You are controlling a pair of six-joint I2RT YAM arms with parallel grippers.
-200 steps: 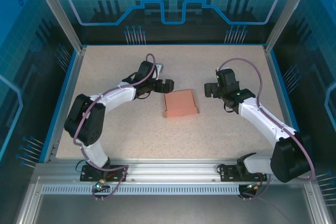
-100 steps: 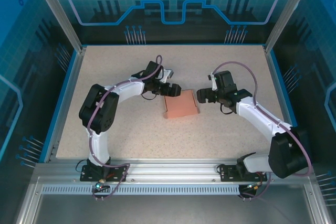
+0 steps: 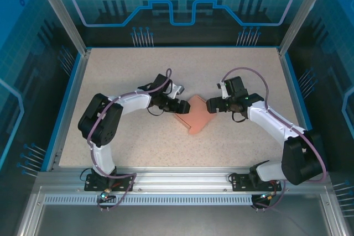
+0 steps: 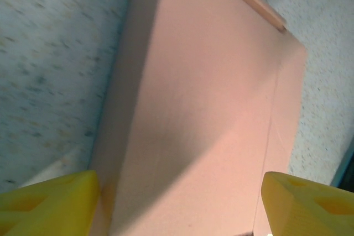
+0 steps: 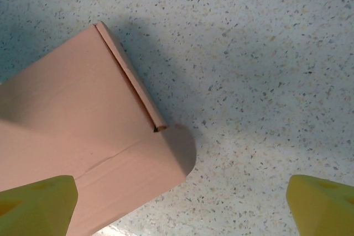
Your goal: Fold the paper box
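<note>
The paper box point(image 3: 197, 118) is a salmon-pink flat rectangular box lying on the speckled table, turned corner-on like a diamond. My left gripper point(image 3: 180, 106) is at its left corner. In the left wrist view the paper box point(image 4: 204, 109) spans the gap between the yellow fingertips point(image 4: 50, 205), and my left gripper point(image 4: 180, 205) stands open astride it. My right gripper point(image 3: 212, 105) hangs by the box's upper right corner. It is open point(image 5: 180, 208), with the paper box point(image 5: 77, 142) and its rounded flap reaching in beside the left fingertip point(image 5: 36, 205).
The speckled table point(image 3: 121, 142) is bounded by a blue rim point(image 3: 71, 98) and metal frame posts. Bare tabletop lies all round the box, with the most room toward the near edge and the far side.
Both grippers have closed in on the box from left and right. The box has turned corner-on and slid slightly toward the near edge. The left jaws have narrowed.
</note>
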